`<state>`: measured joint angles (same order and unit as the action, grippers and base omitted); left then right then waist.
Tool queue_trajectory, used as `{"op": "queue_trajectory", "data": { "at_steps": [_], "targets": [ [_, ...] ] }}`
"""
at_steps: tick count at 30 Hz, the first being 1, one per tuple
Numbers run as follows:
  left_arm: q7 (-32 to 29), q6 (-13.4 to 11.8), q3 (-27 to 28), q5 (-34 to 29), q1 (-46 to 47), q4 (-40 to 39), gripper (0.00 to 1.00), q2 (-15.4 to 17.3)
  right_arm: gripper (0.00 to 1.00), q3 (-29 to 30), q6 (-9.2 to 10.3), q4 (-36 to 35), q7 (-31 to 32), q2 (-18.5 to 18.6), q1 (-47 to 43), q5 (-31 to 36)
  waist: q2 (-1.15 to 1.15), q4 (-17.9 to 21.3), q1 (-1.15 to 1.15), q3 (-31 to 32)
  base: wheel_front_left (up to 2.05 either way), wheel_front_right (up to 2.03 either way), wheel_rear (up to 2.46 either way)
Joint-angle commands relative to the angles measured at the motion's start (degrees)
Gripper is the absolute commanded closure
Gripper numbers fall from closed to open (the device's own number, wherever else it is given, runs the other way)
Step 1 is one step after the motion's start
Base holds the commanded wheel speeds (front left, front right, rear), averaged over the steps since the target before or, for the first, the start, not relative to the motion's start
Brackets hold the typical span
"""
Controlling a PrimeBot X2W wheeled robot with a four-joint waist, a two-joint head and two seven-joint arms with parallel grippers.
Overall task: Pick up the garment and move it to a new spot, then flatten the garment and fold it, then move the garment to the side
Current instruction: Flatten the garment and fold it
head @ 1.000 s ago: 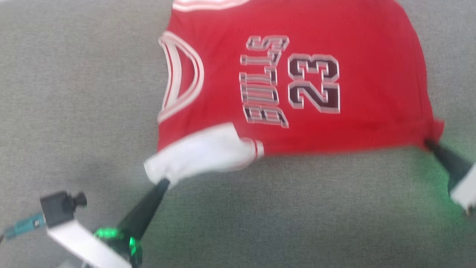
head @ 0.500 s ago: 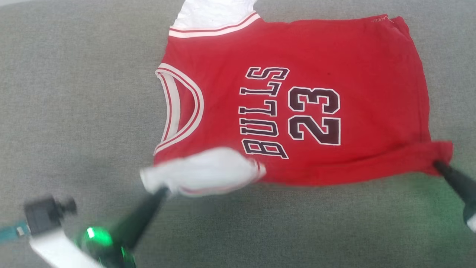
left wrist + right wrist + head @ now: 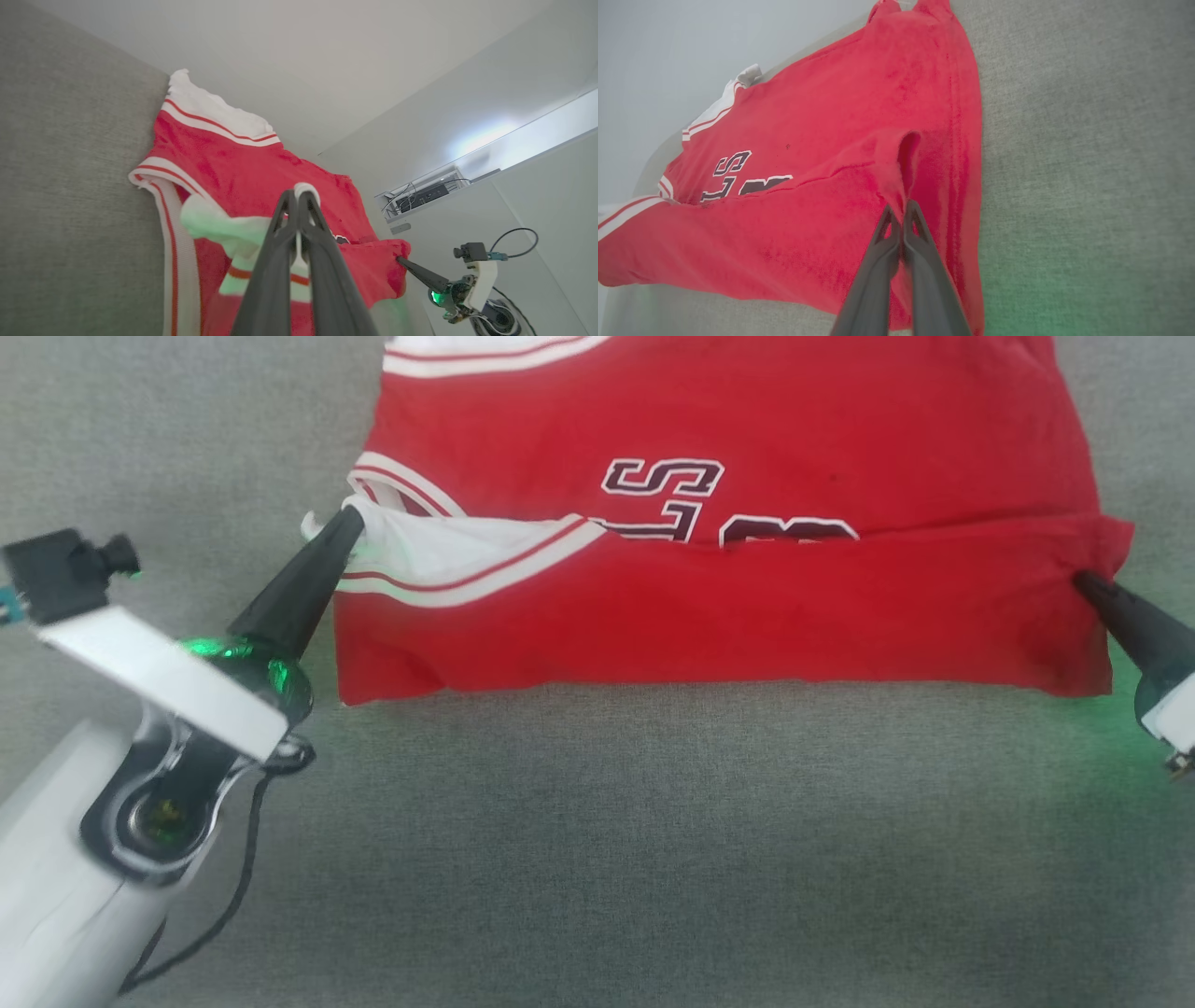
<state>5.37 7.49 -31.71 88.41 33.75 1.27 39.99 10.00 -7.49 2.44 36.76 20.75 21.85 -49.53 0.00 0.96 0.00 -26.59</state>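
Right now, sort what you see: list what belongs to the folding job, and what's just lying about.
In the job: the garment, near edge folded over; left gripper, shut on its white sleeve; right gripper, shut on a red corner.
Just lying about: dark box with cables on a ledge; grey surface under the garment.

The garment [image 3: 747,616] is thin matt cloth on a rough grey woven surface [image 3: 653,849], possibly upholstery.

Grey woven fabric surface [image 3: 597,859] spreads flat, lightly textured. Left wrist view: pale plain wall [image 3: 327,56] behind it; off to the side, a recessed ledge [image 3: 467,179] w/ dark box [image 3: 423,196] & loose cables [image 3: 402,190].
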Motion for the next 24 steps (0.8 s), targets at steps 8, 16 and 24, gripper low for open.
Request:
{"op": "queue_trajectory", "data": {
  "at_steps": [8, 16, 24],
  "targets": [
    [1.6, -0.1, -3.2, -4.0, 5.0, 12.0, 1.0, -3.2, 1.0, -1.7, 0.0, 2.9, -3.7, -0.1, 1.6, 1.1, 0.0, 0.9, 0.0, -3.4, 0.0, 0.0, 0.0],
    [2.8, -0.1, -8.2, -8.0, 6.9, 19.3, 0.57, -2.1, 0.85, -4.7, 0.01, 3.9, -8.7, 1.2, 1.4, 2.4, 0.0, 1.9, 0.0, -3.1, 0.0, 0.0, 0.0],
    [1.1, -0.1, -13.5, -15.2, 12.0, 19.9, 0.0, 3.5, 0.0, -7.0, 0.01, 2.8, -14.7, 4.5, -0.9, 5.4, 0.0, 1.1, 0.0, 0.6, 0.0, 0.0, 0.0]
  ]
}}
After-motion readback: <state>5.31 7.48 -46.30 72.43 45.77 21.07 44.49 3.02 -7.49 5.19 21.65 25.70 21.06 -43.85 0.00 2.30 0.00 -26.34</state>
